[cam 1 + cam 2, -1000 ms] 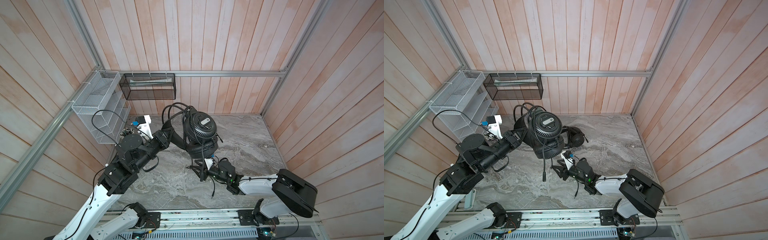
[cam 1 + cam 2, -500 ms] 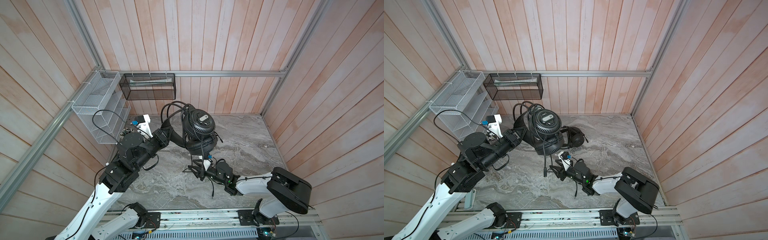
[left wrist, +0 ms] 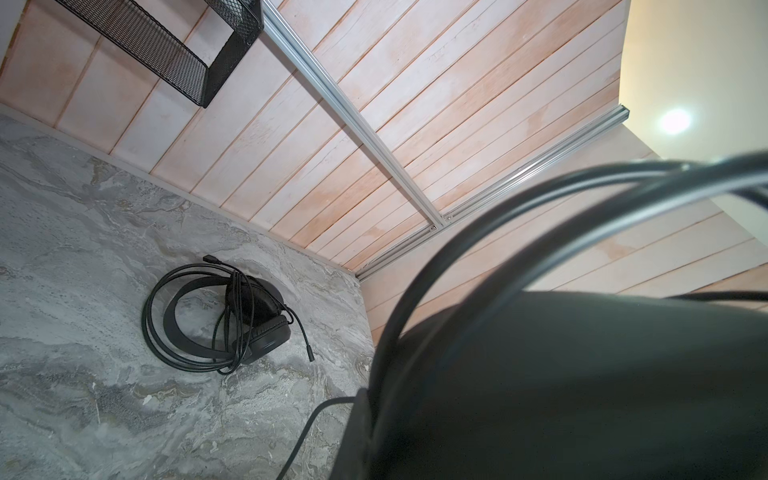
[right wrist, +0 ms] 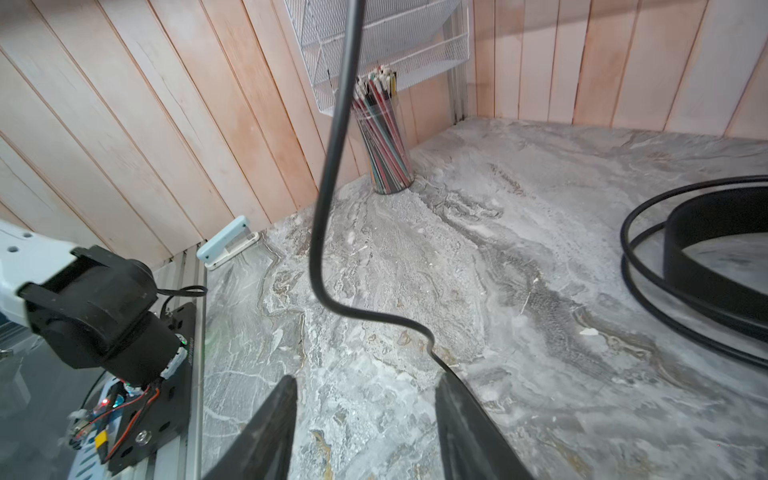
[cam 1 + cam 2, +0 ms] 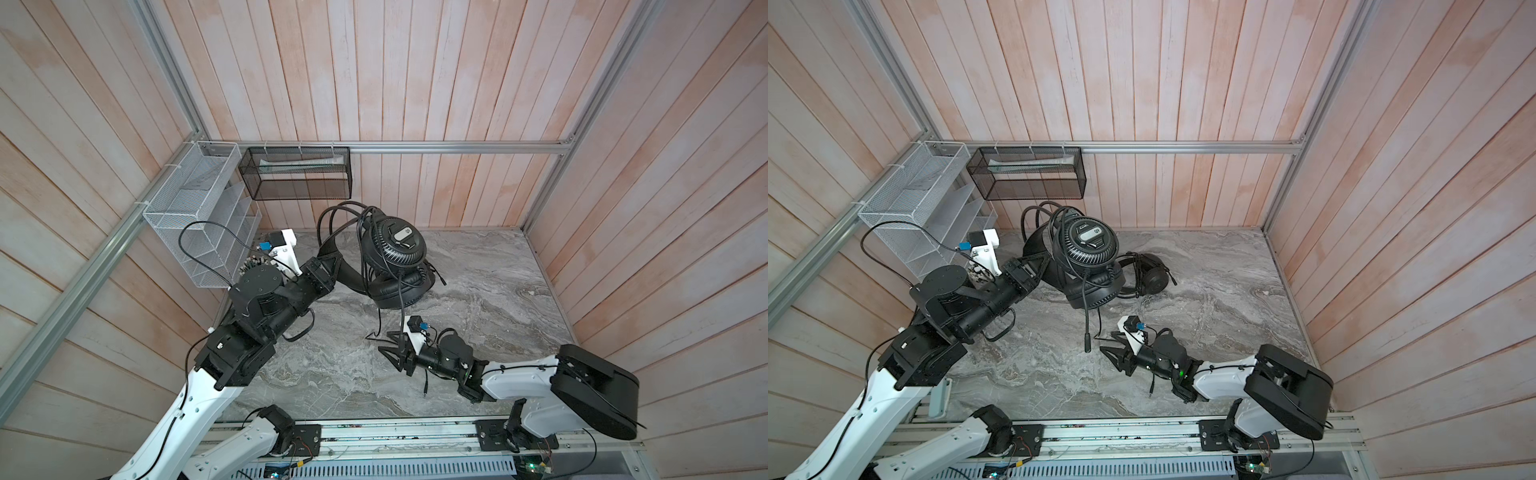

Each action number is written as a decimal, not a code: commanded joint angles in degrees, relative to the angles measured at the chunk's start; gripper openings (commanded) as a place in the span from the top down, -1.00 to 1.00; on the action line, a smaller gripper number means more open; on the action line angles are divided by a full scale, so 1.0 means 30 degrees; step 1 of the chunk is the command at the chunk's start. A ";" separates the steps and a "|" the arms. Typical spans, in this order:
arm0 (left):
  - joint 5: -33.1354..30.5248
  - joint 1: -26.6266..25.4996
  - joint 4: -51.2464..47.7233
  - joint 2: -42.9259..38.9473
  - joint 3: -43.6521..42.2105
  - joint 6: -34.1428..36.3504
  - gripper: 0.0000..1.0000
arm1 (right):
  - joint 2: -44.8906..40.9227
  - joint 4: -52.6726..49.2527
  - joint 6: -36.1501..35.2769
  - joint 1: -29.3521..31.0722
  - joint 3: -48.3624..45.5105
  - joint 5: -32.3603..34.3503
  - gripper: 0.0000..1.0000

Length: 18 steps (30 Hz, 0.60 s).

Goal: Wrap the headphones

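Left pincer [image 5: 333, 263] on headphones' [image 5: 395, 246] headband

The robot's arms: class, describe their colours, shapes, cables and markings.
Both the left arm and right arm have white shells with black, blocky joints. The left gripper and right gripper are black, with tapered triangular fingers. Each wrist carries a white camera mount with a blue plug; thin black cables loop alongside.

Right gripper [image 5: 383, 340]: since a second ago, shifted slightly left and lower in both top views. Lifted headset [image 5: 395, 243]: shifted slightly up and left there, hanging boom mic [image 5: 1087, 332] with it; whether raised or carried back, unclear.
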 commanded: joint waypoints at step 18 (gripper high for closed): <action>-0.0706 0.1908 0.0559 0.0872 0.0678 -0.0804 1.00 | 0.4296 -0.2299 -0.2236 0.3853 0.4050 0.2567 1.00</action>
